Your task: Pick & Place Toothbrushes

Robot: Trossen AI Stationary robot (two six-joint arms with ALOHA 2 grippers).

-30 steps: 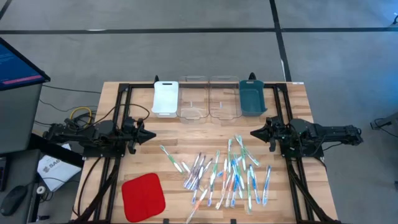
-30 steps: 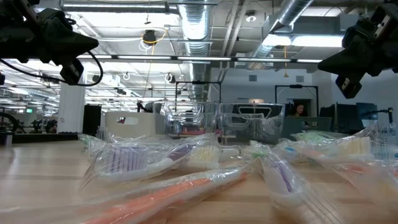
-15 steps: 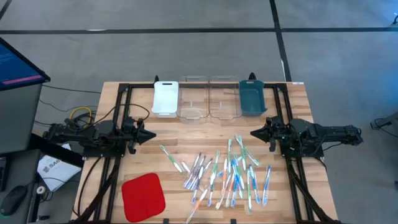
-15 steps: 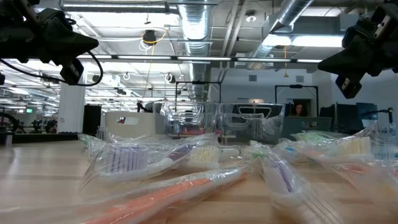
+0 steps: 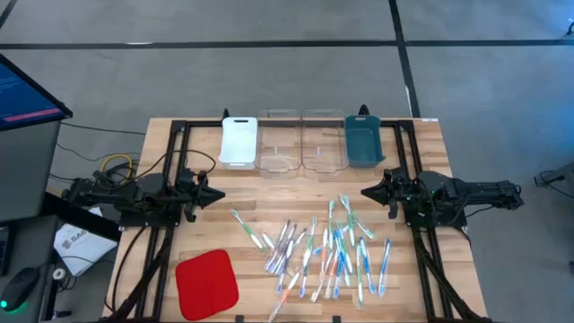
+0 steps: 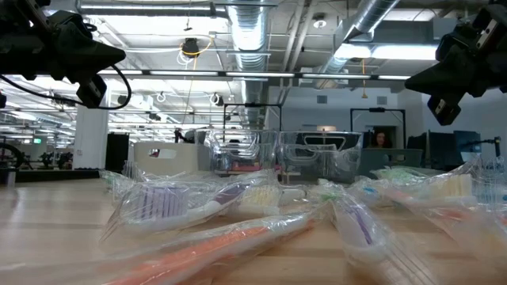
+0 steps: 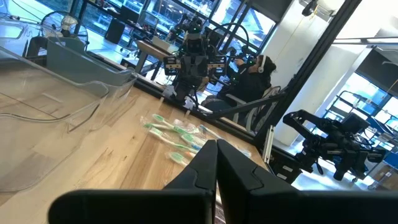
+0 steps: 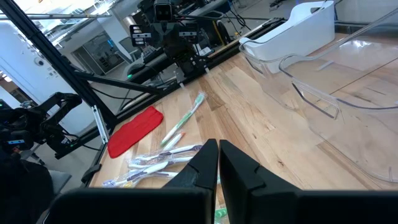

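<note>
Several toothbrushes [image 5: 327, 251] in clear wrappers lie scattered flat on the wooden table's near middle and right; they fill the low view's foreground [image 6: 238, 229]. My left gripper [image 5: 221, 192] hangs shut above the table's left side, pointing toward the table's middle, well left of the pile. My right gripper [image 5: 366, 192] hangs shut above the right side, pointing left, just beyond the pile's far right end. Each wrist view shows its own shut fingers [image 7: 216, 163] [image 8: 218, 160] with nothing between them.
Along the far edge stand a white tray [image 5: 239, 141], two clear trays [image 5: 279, 142] [image 5: 323, 141] and a teal tray [image 5: 362, 139]. A red square pad [image 5: 206, 283] lies at the near left. Bare wood lies between the trays and the pile.
</note>
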